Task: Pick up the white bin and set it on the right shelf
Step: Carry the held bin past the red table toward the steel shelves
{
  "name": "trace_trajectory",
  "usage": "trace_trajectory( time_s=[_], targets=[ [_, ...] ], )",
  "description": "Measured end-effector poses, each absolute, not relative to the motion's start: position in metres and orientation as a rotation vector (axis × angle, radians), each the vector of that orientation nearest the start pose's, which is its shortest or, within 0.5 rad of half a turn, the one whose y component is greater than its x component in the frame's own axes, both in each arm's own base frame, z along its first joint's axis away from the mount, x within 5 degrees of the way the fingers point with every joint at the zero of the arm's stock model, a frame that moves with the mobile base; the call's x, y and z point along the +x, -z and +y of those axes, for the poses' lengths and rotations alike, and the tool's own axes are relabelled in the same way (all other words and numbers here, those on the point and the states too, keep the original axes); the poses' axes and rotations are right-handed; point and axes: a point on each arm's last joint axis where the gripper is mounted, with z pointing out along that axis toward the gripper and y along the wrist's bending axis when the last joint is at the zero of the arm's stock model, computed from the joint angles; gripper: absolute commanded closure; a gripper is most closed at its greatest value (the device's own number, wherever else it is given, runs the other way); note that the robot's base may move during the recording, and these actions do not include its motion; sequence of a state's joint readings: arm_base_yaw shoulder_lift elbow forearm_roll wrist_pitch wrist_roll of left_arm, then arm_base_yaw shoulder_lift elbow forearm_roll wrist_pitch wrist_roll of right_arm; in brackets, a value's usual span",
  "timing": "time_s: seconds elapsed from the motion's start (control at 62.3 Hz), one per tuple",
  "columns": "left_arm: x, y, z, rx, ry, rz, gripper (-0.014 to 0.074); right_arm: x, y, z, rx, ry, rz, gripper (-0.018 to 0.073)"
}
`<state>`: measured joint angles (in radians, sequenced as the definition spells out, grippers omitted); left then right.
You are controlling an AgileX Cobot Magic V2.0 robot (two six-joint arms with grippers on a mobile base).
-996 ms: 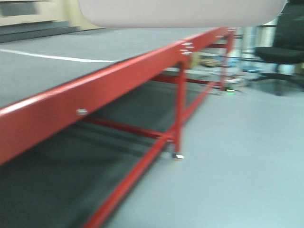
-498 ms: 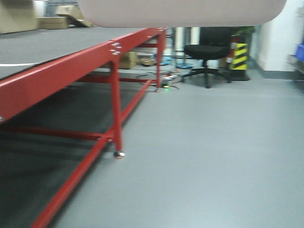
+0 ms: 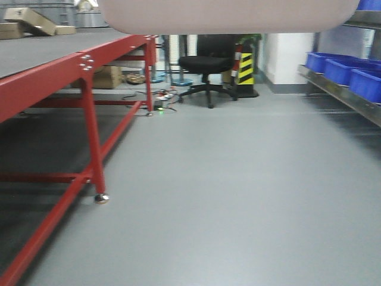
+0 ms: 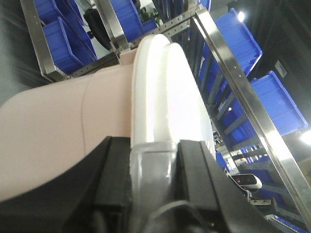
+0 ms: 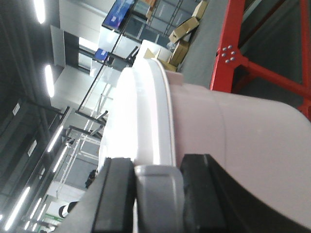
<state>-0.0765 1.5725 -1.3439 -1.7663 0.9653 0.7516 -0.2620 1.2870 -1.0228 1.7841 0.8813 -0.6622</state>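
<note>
One white bin [image 3: 226, 15] in left hand [image 4: 155, 167], right hand [image 5: 158, 182]

Red table [image 3: 53, 71]: cardboard boxes [image 3: 30, 19] on top.
Right shelf [image 3: 340, 95]: blue bins [image 3: 336, 67] in a row.
Floor [image 3: 238, 196]: office chair [image 3: 205, 62].

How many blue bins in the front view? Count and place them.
3, in a row on the right shelf: far bin, middle bin, near bin at the frame edge. Blue sliver above may be another.

We see matt pinkish plastic on the white bin [image 4: 53, 136], a smooth glossy rim [image 4: 165, 92], and shiny steel on the right shelf [image 4: 233, 77].
</note>
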Motion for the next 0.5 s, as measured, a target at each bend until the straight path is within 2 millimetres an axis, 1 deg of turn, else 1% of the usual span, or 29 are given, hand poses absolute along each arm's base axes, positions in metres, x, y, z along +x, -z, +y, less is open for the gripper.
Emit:
trace_trajectory(
  time_s=[0.498],
  targets=[
    [0.3371, -0.3989, -0.0995, -0.025, 1.613, 1.737, 0.0714, 0.2769, -0.3869, -0.0031, 0.492, -1.383, 1.627, 0.05]
  ],
)
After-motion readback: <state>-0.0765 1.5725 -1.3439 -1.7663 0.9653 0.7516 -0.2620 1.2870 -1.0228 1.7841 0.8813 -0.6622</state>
